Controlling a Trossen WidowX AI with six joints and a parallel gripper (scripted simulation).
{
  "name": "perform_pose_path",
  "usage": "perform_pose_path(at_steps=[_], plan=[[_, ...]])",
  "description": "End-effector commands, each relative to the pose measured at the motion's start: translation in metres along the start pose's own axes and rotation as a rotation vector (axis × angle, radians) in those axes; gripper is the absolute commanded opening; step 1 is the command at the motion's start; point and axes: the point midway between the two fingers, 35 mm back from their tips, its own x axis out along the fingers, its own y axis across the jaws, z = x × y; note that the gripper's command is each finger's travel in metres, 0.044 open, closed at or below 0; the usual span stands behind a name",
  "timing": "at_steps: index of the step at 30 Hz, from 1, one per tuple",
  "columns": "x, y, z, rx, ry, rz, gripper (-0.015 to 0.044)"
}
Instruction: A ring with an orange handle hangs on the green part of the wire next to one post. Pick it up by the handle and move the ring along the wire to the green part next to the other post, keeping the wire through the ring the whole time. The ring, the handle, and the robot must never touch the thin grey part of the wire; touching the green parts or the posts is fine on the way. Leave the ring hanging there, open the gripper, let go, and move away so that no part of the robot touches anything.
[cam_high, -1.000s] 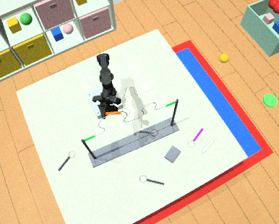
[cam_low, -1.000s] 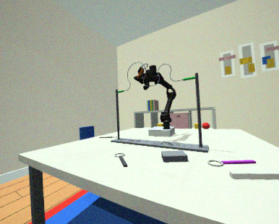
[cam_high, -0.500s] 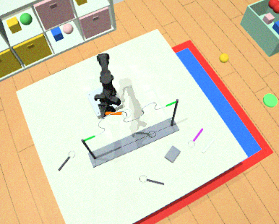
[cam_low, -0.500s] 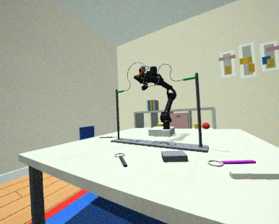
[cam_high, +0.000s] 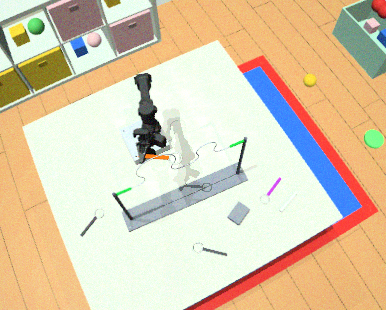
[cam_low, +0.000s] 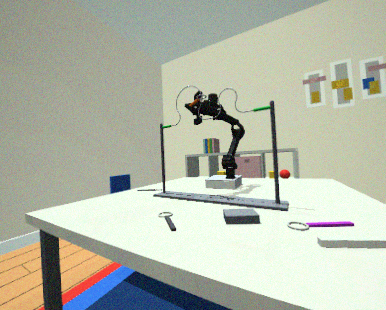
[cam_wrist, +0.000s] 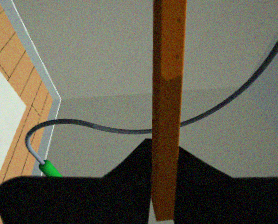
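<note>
My gripper (cam_high: 148, 155) (cam_low: 196, 106) (cam_wrist: 156, 145) is shut on the orange handle (cam_high: 158, 156) (cam_wrist: 168, 100) and holds it high above the table. The handle reaches out towards the thin grey wire (cam_high: 141, 175) (cam_low: 178, 100) (cam_wrist: 100, 126), which crosses behind it in the wrist view. The ring itself is out of the wrist view, past the top edge, and too small to make out in the top and exterior views. One green part (cam_high: 123, 191) (cam_low: 168, 126) (cam_wrist: 50, 169) sits by the near post (cam_high: 124, 207) (cam_low: 163, 160). The other green part (cam_high: 236, 145) (cam_low: 261, 108) sits by the far post (cam_high: 242, 157) (cam_low: 275, 155).
The posts stand on a grey base strip (cam_high: 150, 212) (cam_low: 250, 201). Loose on the table lie rings with dark handles (cam_high: 91, 223) (cam_high: 211, 250) (cam_low: 169, 220), a ring with a purple handle (cam_high: 273, 187) (cam_low: 330, 224), a white bar (cam_high: 288, 202) (cam_low: 350, 243) and a grey block (cam_high: 238, 213) (cam_low: 241, 216).
</note>
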Motion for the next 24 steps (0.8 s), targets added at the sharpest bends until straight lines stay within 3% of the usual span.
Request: perform_pose_path(at_steps=[1,24], plan=[[-0.002,-0.002,0.0001,-0.05,-0.011,-0.032,-0.015],[-0.0016,-0.01,0.0012,-0.296,-0.04,-0.172,-0.015]])
